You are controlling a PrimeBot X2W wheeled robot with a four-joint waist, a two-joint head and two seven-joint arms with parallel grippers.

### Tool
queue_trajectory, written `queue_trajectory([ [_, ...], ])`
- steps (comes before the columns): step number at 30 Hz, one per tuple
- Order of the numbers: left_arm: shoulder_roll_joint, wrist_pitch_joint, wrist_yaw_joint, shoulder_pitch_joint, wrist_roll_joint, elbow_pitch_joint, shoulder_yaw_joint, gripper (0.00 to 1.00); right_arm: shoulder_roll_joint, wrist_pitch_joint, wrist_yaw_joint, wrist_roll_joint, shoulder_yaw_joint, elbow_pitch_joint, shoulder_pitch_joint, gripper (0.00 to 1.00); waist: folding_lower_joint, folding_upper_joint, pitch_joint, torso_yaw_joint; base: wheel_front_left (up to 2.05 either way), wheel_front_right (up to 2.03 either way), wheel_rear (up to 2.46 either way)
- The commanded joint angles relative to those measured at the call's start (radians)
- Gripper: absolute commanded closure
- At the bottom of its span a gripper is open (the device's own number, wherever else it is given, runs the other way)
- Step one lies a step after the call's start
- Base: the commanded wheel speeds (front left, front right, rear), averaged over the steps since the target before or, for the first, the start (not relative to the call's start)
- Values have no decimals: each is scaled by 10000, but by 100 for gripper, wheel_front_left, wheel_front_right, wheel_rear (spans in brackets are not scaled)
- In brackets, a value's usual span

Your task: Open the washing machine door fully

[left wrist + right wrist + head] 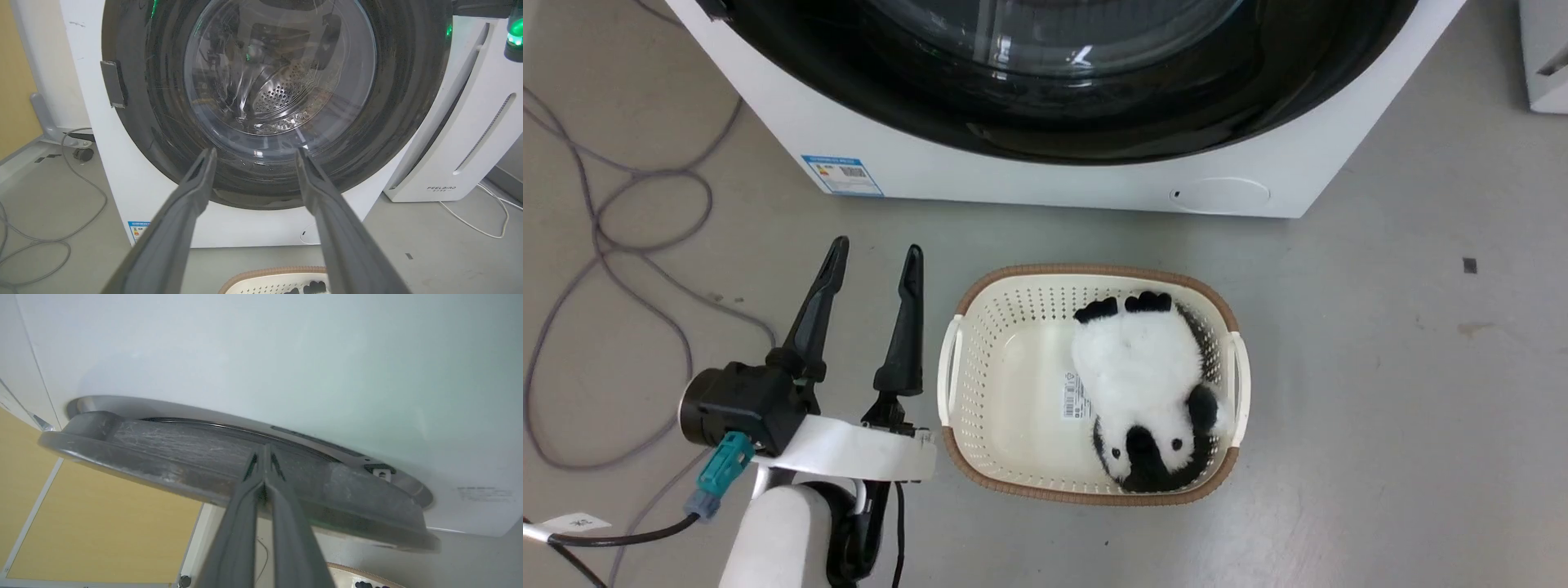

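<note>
The white washing machine stands ahead, its glossy black washing machine door filling the front. From the left wrist the door faces me, the steel drum showing through its clear glass bowl. My left gripper hovers open and empty above the floor, short of the machine and left of the basket, its fingers pointing at the door's lower part. My right gripper is shut, tips against the door's rim, which stands slightly off the white front.
A cream basket holding a panda plush sits on the floor just before the machine. Grey cables loop on the floor at the left. A white appliance marked FEELBIRD stands close to the machine's right side.
</note>
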Motion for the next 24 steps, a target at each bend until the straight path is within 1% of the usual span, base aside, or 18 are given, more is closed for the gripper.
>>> queue_trajectory([
  [1,6,-86,-76,-186,-81,-34,-50,0,56,163,11,302,206,244,-403,100,-1,0,67,20,0,0,0],
  [6,6,-190,-130,-345,-192,14,-109,0,123,1015,11,875,730,597,-955,100,-1,0,254,70,0,0,0],
  [12,6,-315,-196,-437,-291,152,-236,0,25,2074,12,1791,1169,821,-1326,100,-1,0,230,163,0,0,0],
  [17,5,-316,-197,-308,-214,289,-301,0,-32,2748,12,1919,1210,434,-738,100,-1,0,-83,167,0,0,0],
  [24,5,-316,-197,-22,-78,489,-312,0,-216,3260,12,2132,1221,-260,347,100,-1,0,-645,143,0,0,0],
])
